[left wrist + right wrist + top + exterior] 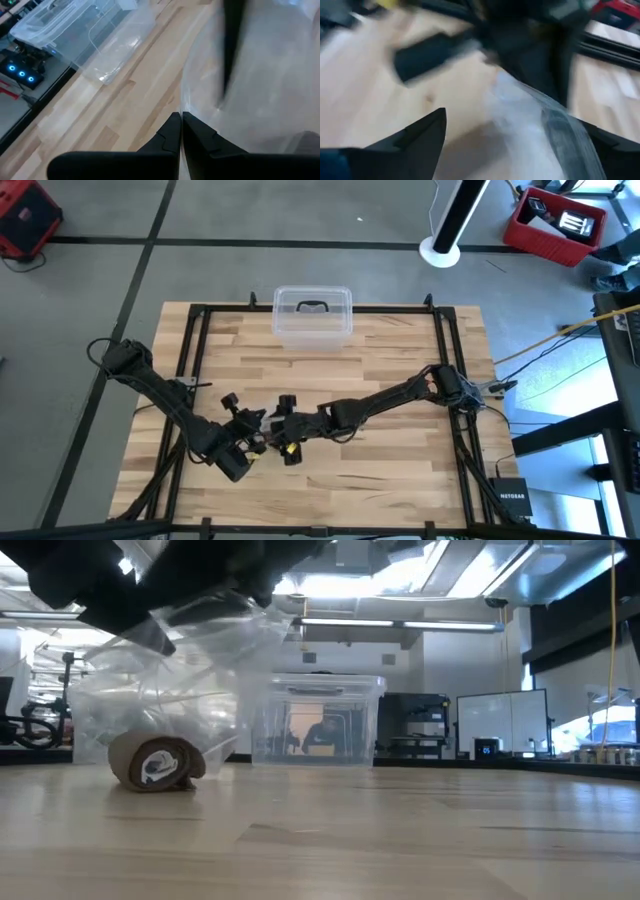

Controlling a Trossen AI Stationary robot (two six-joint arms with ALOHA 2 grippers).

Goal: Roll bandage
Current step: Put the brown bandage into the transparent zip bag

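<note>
The bandage [155, 762] lies rolled on the surface near its middle. The bag [170, 680] is pinched by the clenched left claw [181, 131], apparently for bagging; the right claw [520, 145] is spread, released.

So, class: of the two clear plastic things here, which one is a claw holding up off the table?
The crinkled plastic bag, pinched in the shut left claw. The rigid lidded box just stands on the table.
</note>
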